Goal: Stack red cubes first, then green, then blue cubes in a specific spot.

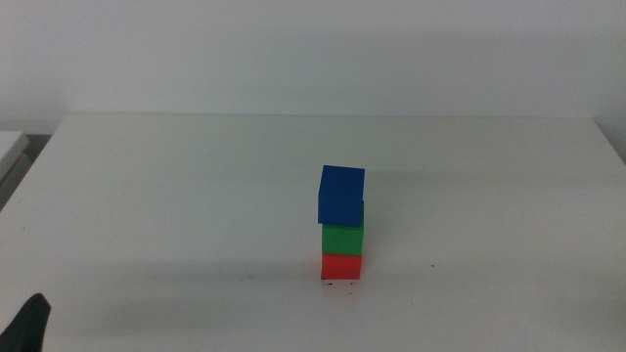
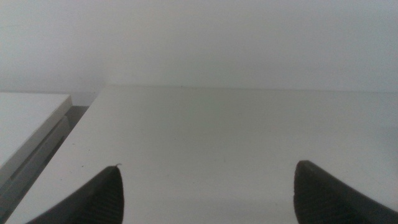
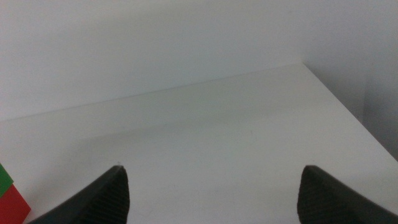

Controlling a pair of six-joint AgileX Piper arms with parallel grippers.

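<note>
In the middle view a three-cube stack stands a little right of the table's centre. The red cube (image 1: 341, 266) is at the bottom, the green cube (image 1: 343, 238) sits on it, and the blue cube (image 1: 340, 195) rests on top, slightly twisted. Tiny black specks (image 1: 337, 285) mark the spot at the stack's foot. My left gripper (image 2: 208, 167) is open over bare table, and only a dark tip of it (image 1: 31, 318) shows at the bottom left corner. My right gripper (image 3: 212, 168) is open and holds nothing. The red cube (image 3: 12, 205) and green cube (image 3: 5, 175) peek in beside one of its jaws.
A second white surface (image 2: 25, 118) stands beside the table's left edge, with a dark gap between them. The table's far edge (image 1: 333, 116) meets a plain white wall. The right far corner (image 3: 303, 63) shows in the right wrist view.
</note>
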